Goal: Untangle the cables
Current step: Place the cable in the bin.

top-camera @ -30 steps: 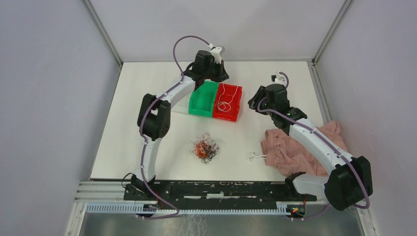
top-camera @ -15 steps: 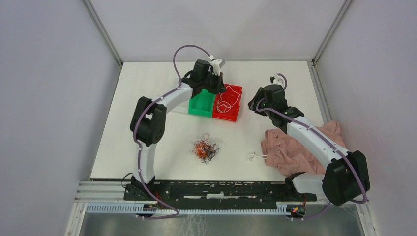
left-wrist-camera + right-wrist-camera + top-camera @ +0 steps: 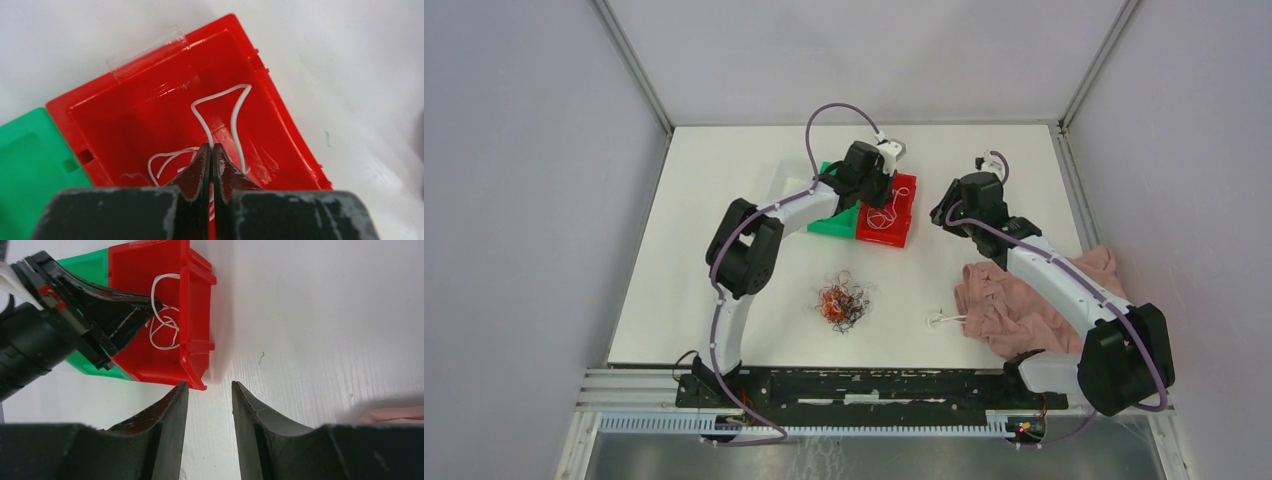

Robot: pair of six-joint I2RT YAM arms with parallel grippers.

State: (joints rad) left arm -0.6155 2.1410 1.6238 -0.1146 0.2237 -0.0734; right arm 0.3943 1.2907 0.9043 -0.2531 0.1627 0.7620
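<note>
1. The white surface carries everything. The left arm and the right arm reach out over it from the near edge.
2. A crumpled pink cloth lies at the right side of the surface, partly under the right arm.
3. A red bin and a green bin stand side by side and touching, toward the far middle of the surface. The green one is on the left. A strip of clear tape sits on the red bin's far rim.
4. The left hand hangs over the red bin with its tips pointing down into it and its fingers pressed together. One strand of a white wire runs straight up to those tips and seems to be pinched there, though the fingers hide the exact grip.
5. The right hand hovers over bare surface just beside the red bin's right wall. Its fingers stand partway apart with nothing between them.
6. The tangle of orange and black wires, with some pale strands, lies on the surface near the middle. It is in front of the bins and well apart from both hands.
7. The rest of the white wire lies in loose loops on the floor of the red bin, below the left hand.
8. A second white wire lies loose on the surface, just beside the left edge of the pink cloth.
</note>
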